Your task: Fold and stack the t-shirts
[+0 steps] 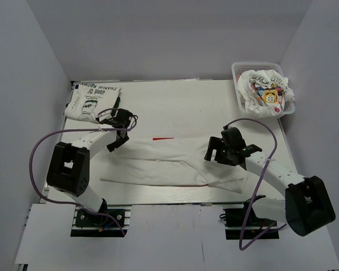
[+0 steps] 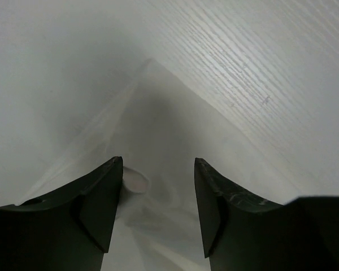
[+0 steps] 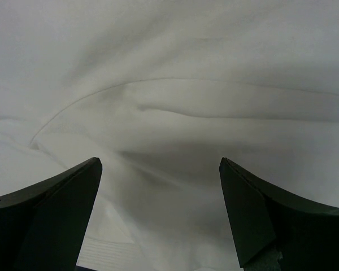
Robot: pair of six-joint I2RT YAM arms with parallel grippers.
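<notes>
A white t-shirt (image 1: 169, 164) lies folded into a long strip across the middle of the table, print hidden. My left gripper (image 1: 114, 141) is open just above its left corner, and the cloth corner (image 2: 158, 130) shows between the fingers. My right gripper (image 1: 213, 151) is open over the strip's right part, with rumpled white cloth (image 3: 175, 124) below it. A folded t-shirt with green-black lettering (image 1: 93, 99) lies at the back left. A crumpled t-shirt with a yellow cartoon print (image 1: 266, 93) sits in the basket.
A white mesh basket (image 1: 240, 84) stands at the back right corner. A short red mark (image 1: 163, 138) is on the table just behind the strip. Grey walls enclose the table on three sides.
</notes>
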